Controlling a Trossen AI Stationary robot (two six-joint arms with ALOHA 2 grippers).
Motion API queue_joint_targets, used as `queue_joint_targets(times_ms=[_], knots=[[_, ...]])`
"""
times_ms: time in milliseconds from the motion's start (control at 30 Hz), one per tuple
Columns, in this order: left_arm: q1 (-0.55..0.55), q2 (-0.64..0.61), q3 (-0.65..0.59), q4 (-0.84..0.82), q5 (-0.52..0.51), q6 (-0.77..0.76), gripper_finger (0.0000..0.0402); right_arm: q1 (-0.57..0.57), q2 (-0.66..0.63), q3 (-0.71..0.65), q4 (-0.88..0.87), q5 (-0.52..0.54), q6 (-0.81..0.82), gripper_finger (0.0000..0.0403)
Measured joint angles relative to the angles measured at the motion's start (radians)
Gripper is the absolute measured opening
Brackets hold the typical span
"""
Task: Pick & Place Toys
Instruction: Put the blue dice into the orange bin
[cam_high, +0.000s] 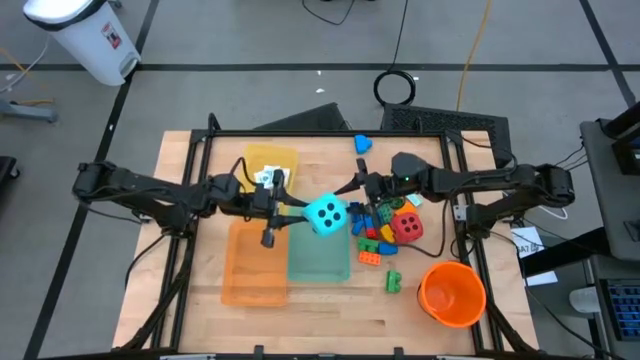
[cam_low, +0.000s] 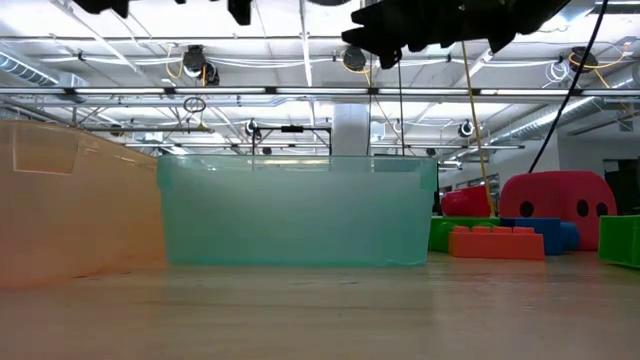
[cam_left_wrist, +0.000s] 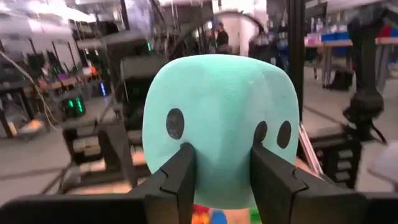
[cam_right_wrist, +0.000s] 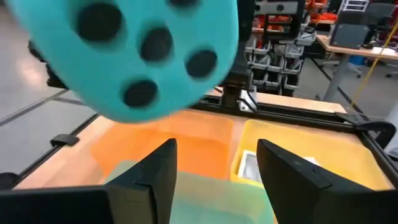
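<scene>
so my left gripper (cam_left_wrist: 219, 177) is clamped on the teal die (cam_high: 326, 215), one finger (cam_left_wrist: 180, 180) on each side of it; I've got it held up in the air over the far end of the teal tray (cam_high: 318, 262), not touching anything else; my right gripper (cam_right_wrist: 214, 168) sits just on the other side of the die with its fingers spread apart and nothing between them; from that wrist the die's dotted face fills the upper corner, and below it you can see the orange tray (cam_right_wrist: 186, 146) and the yellow tray (cam_right_wrist: 311, 149) with a white card (cam_right_wrist: 249, 165) lying in it; the rest of the toys are heaped by my right arm: the red die (cam_high: 407, 228) with a jumble of bricks (cam_high: 375, 240) beside it, and one green brick (cam_high: 393, 282) off near the orange bucket (cam_high: 452, 293)
</scene>
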Motion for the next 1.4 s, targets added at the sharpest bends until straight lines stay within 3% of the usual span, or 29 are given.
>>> queue_joint_targets(times_ms=[100, 300, 533, 767, 900, 1033, 1400], knots=[[-0.032, -0.067, 0.000, -0.100, -0.034, -0.036, 0.0121, -0.004, -0.005, 0.001, -0.040, -0.002, -0.010, 0.0187], [-0.157, -0.195, 0.000, -0.461, -0.094, -0.144, 0.0102, -0.004, -0.008, 0.002, -0.045, -0.003, -0.013, 0.0185], [-0.346, -0.274, -0.002, -0.960, -0.321, -0.517, 0.0084, -0.004, -0.008, 0.002, -0.037, -0.003, -0.013, 0.0185], [-0.437, -0.263, -0.002, -1.277, -0.470, -0.818, 0.0074, -0.004, -0.009, 0.002, -0.035, -0.003, -0.013, 0.0181], [-0.436, -0.224, -0.002, -1.423, -0.487, -0.849, 0.0052, -0.004, -0.009, 0.002, -0.035, -0.003, -0.014, 0.0181], [-0.420, -0.170, -0.002, -1.427, -0.463, -0.775, 0.0048, -0.004, -0.009, 0.002, -0.035, -0.004, -0.016, 0.0180], [-0.416, -0.104, -0.002, -1.409, -0.432, -0.755, 0.0198, -0.004, -0.010, 0.003, -0.037, -0.004, -0.017, 0.0176]])
